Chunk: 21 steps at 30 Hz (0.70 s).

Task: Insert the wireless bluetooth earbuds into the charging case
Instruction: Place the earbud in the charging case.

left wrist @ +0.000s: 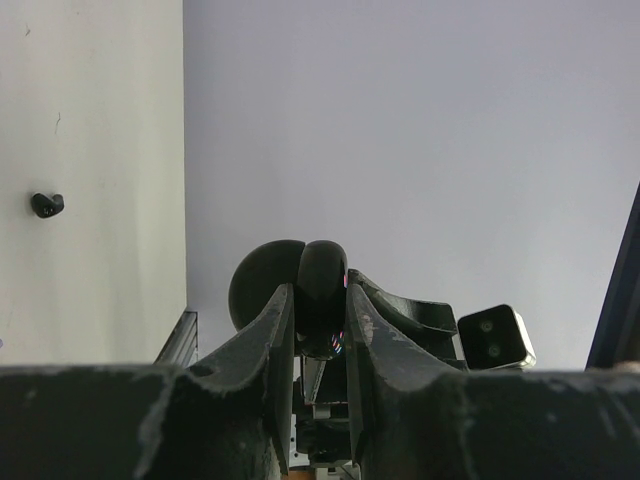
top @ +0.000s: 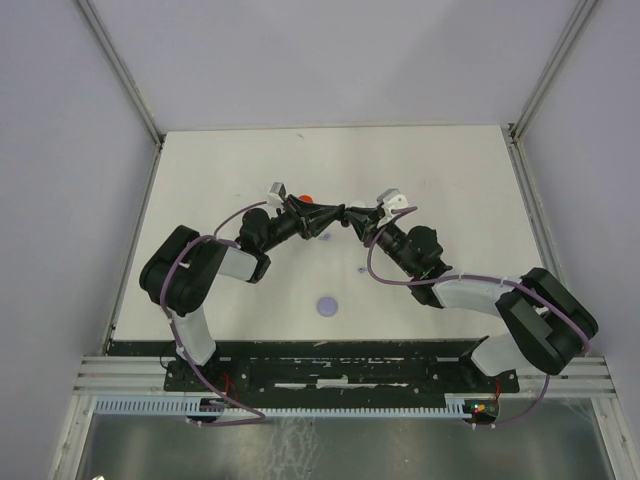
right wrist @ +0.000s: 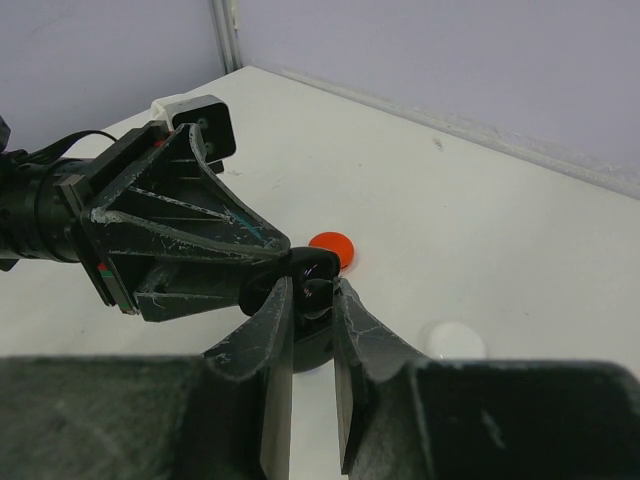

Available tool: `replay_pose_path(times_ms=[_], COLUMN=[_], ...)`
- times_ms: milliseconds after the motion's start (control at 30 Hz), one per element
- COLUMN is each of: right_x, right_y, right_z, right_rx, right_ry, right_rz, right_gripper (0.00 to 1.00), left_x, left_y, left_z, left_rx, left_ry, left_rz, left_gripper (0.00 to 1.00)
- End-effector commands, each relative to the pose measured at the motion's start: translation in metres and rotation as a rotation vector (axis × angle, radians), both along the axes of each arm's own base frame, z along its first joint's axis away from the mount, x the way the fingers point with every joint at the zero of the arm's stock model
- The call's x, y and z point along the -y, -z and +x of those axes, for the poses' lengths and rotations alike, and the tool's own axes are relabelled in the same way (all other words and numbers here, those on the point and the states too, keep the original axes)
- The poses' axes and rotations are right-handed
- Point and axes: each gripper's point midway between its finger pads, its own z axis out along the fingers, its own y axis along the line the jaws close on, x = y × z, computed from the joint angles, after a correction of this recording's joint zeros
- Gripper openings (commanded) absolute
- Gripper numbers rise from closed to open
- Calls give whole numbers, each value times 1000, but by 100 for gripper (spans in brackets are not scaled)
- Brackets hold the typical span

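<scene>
My two grippers meet above the middle of the table. My left gripper (top: 322, 216) is shut on a black rounded charging case (left wrist: 323, 275), whose round lid (left wrist: 262, 280) stands open beside it. The case also shows in the right wrist view (right wrist: 312, 266), clamped between the left fingers (right wrist: 200, 250). My right gripper (right wrist: 312, 300) is shut on a small black earbud (right wrist: 320, 292) and holds it right against the case. From above the right gripper (top: 350, 215) touches the left one. Another black earbud (left wrist: 46, 204) lies loose on the table.
A red round disc (right wrist: 333, 245) lies on the table just behind the grippers and also shows from above (top: 307, 196). A white disc (right wrist: 455, 340) lies to the right. A lavender disc (top: 327, 305) lies nearer the arm bases. Walls enclose the table.
</scene>
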Motion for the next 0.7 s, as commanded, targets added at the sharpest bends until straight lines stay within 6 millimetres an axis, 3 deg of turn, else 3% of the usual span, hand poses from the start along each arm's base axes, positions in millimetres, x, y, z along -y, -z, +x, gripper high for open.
replay_pose_path(times_ms=[0, 233, 333, 433, 600, 667], right_x=[3, 2, 4, 10, 38, 54], right_y=[-11, -13, -27, -46, -75, -75], right_z=[-1, -4, -10, -17, -20, -12], right_rx=[41, 32, 50, 67, 61, -2], right_ry=[13, -4, -14, -16, 99, 199], right_rz=[24, 34, 60, 77, 135, 119], right_gripper=[4, 30, 43, 50, 58, 60], left_x=[0, 1, 2, 3, 4, 4], left_y=[-38, -41, -39, -36, -30, -26], left_z=[1, 5, 8, 11, 14, 15], left_rx=[69, 75, 77, 79, 89, 94], left_ry=[-5, -11, -15, -22, -30, -32], left_rz=[-86, -81, -68, -54, -24, 0], left_gripper=[3, 3, 3, 3, 3, 3])
